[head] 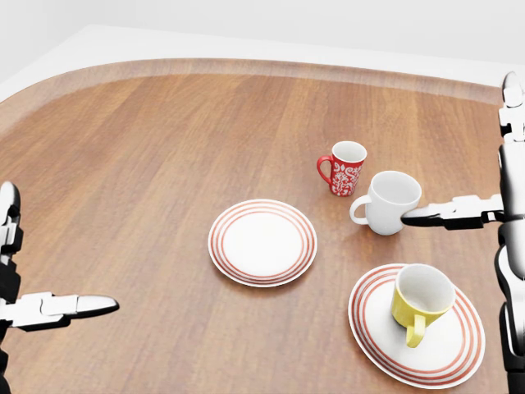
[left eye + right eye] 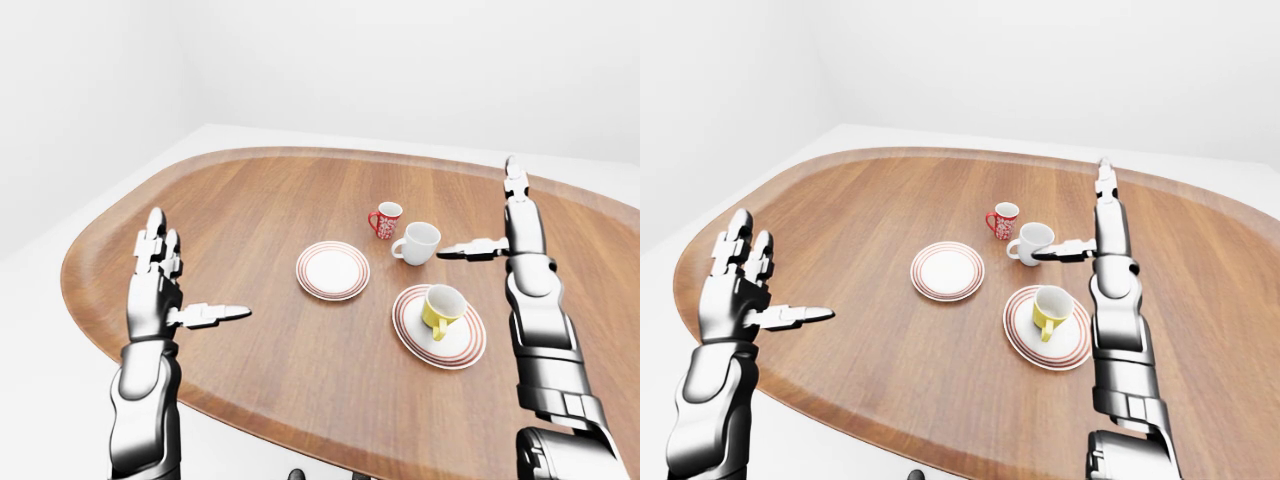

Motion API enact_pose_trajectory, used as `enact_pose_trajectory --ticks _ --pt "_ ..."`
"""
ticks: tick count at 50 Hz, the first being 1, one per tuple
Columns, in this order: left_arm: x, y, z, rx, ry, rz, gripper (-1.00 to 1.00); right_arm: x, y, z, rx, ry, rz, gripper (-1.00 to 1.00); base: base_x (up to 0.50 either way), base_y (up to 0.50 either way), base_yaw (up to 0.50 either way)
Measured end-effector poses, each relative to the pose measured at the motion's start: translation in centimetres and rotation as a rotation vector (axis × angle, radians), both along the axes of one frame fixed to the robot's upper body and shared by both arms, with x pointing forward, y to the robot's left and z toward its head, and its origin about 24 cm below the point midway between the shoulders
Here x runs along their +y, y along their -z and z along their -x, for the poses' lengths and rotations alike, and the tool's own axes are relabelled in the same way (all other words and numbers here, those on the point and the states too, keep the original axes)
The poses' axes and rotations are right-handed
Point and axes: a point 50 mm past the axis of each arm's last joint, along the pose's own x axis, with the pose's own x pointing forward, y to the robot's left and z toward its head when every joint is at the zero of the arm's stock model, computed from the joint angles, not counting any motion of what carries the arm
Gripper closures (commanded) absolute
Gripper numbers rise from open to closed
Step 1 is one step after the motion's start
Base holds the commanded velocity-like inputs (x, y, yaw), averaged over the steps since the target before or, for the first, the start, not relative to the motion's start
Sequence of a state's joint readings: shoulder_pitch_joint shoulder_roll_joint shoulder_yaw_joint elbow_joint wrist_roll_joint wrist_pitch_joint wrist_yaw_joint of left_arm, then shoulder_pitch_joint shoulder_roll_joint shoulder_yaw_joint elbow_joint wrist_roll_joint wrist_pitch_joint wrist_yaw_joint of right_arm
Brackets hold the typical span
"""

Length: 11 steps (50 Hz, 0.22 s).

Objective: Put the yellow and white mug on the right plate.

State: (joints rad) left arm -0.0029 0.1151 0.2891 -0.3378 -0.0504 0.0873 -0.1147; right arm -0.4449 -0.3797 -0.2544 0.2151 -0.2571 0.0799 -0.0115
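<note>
No brand, label or readable writing shows anywhere; the only marking is a white floral pattern on the small red ceramic mug (image 1: 345, 169).

The robot's silver and black right hand (image 2: 512, 222) is raised at the right of the left-eye view with its fingers spread wide and straight, two pointing up and the thumb (image 1: 447, 213) stretched sideways toward the left. It holds nothing. In the head view the thumb tip appears at the lower side of the plain white rounded mug (image 1: 389, 203); whether it touches cannot be told.

The left hand (image 2: 160, 287) is likewise fully open and empty, upright at the left edge of the oval wooden table (image 2: 250, 210), one finger (image 1: 72, 306) pointing right.

The yellow mug with a white interior (image 1: 419, 301) stands upright on the right white plate with red concentric rim rings (image 1: 373, 336), its handle turned toward the bottom of the head view. It is free of both hands.

A second, matching red-ringed white plate (image 1: 262, 242) lies to the left, bare. The red mug and the white mug stand close together above the right plate, apart from it.
</note>
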Motion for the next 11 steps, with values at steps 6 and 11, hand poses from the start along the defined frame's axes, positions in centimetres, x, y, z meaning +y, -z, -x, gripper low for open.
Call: enact_pose_trajectory --ticks 6,11 --pt "0.0 -0.1 0.1 -0.005 0.001 -0.002 -1.00 1.0 -1.7 1.4 -0.086 -0.054 0.014 -1.00 0.00 0.00 0.00" --pt "-0.1 -0.2 0.1 -0.009 0.003 -0.003 -1.00 1.7 -2.9 2.6 -0.148 -0.092 0.028 -1.00 0.00 0.00 0.00"
